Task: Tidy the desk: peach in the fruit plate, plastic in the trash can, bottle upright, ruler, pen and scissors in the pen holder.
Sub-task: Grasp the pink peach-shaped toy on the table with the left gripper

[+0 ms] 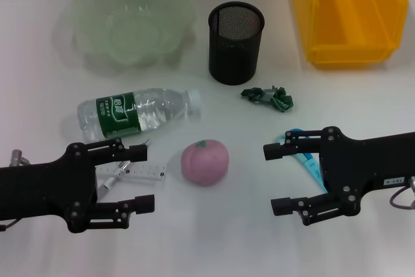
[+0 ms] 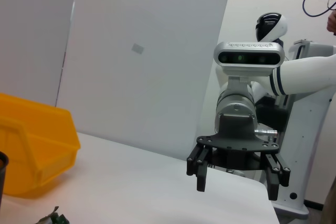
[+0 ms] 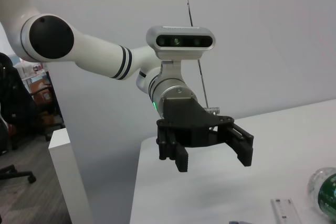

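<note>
Setting: robotics lab or office.
Evidence: plain white partition panels [image 2: 147, 56]; white worktable [image 1: 214, 238]; office chair [image 3: 13, 114]; 2nd white robot [image 2: 270, 27] behind.

A broad bare strip of white table [image 1: 214, 244] runs along the bottom of the head view, open between the left gripper [image 1: 144, 180] and right gripper [image 1: 280, 178], both with fingers spread. In that gap, centre frame, the peach [image 1: 205, 161] blocks the direct path. Left of centre, the lying bottle [image 1: 136, 112] bars the way toward the fruit plate [image 1: 133, 23] at upper left. The pen holder [image 1: 236, 42] stands upper centre, the crumpled plastic [image 1: 269, 98] just below it, and the yellow bin [image 1: 347, 14] fills the upper right.
</note>
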Controlling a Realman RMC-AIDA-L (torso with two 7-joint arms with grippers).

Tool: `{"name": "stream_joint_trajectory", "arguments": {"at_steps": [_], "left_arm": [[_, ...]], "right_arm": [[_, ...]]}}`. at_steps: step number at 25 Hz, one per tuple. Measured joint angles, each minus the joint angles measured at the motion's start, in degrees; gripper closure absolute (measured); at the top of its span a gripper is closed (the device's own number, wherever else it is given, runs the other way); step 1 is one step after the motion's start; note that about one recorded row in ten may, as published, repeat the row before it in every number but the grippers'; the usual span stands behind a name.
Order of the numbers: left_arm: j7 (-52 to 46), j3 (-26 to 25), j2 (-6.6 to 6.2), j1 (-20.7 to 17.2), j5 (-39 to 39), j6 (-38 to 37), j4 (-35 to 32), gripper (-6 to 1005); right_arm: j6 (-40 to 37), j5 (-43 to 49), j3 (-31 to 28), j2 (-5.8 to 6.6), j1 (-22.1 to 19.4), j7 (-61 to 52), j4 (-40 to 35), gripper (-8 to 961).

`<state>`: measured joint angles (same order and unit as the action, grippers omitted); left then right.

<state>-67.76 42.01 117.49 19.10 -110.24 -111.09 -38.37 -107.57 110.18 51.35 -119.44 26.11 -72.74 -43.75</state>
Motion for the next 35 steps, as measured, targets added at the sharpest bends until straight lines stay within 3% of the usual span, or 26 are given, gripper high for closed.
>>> {"name": "stream_joint_trajectory", "arguments": {"at_steps": [14,20,29,35], "left_arm": [[0.51,-0.44,0.32,-0.27,-0.8,0.0,0.23,197],[3.28,-2.86,1.04,-0.14,0.9,-0.01,1.51,198],[3.38,-3.67,0.91,1.6,4.88,0.02,3.28,198],[3.18,-3.44,1.03,2.69,4.95,2.11,3.43,198]], "right_arm": [[0.39,0.01,-0.1,-0.01,-0.2,0.1,0.36,139],[2.1,-4.39,-0.75,0.09,-0.76,6.69,8.53,138],[4.52,-12.39,-1.63,0.09,-7.21,24.11,22.89,139],[6.45,-13.6,-9.17,0.14,-13.09,31.54,26.44,139]]}}
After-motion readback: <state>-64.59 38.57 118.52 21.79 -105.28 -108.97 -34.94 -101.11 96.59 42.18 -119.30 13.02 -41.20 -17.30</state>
